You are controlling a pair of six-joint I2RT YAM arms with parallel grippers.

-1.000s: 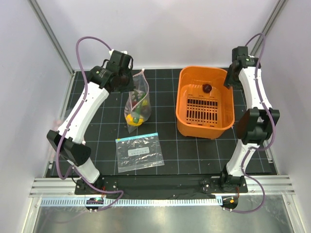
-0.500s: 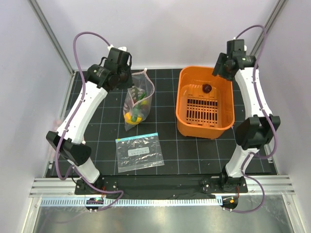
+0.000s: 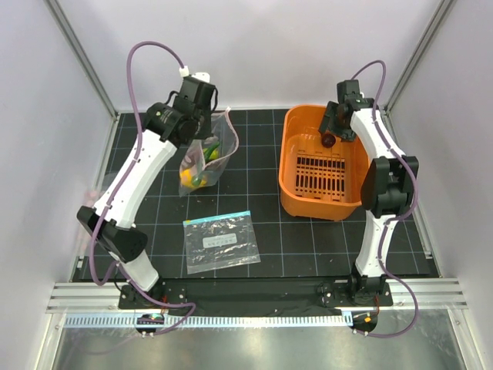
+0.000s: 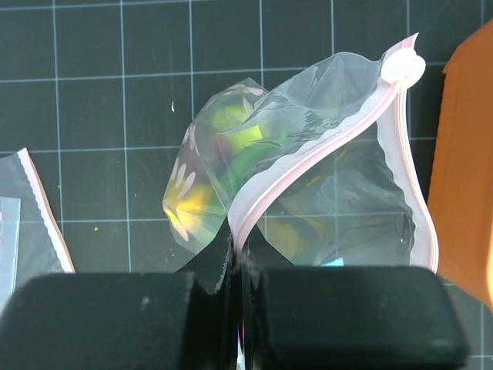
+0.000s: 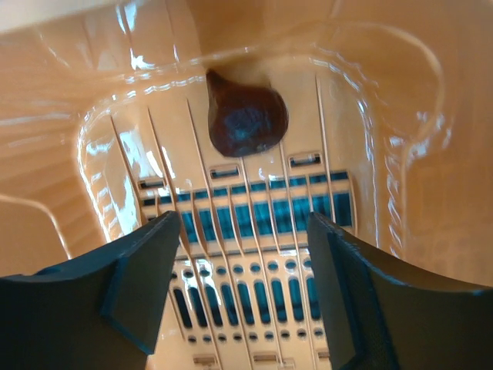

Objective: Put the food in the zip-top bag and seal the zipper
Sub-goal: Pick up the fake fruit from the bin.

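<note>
My left gripper (image 3: pixel 202 127) is shut on the pink zipper (image 4: pixel 308 150) of the clear zip-top bag (image 3: pixel 202 158) and holds it above the mat. The bag's mouth gapes open in the left wrist view (image 4: pixel 339 193). Yellow and green food (image 3: pixel 190 176) lies inside it, also seen through the plastic (image 4: pixel 231 131). The dark maroon piece (image 3: pixel 328 139) lies in the orange basket (image 3: pixel 300 189). My right gripper (image 3: pixel 337 131) hangs open inside the basket, just short of the maroon piece (image 5: pixel 246 119), with its fingers (image 5: pixel 142 277) either side of the slotted floor.
A second clear bag with a teal strip and white label (image 3: pixel 221 240) lies flat on the mat near the front. The pink edge of another clear bag shows at the left of the left wrist view (image 4: pixel 35 208). The orange basket's rim (image 4: pixel 462 177) stands close to the right of the held bag.
My right gripper has swung left and down into the basket toward the maroon piece. My left gripper has shifted the bag a little left, and its contents hang lower left.
</note>
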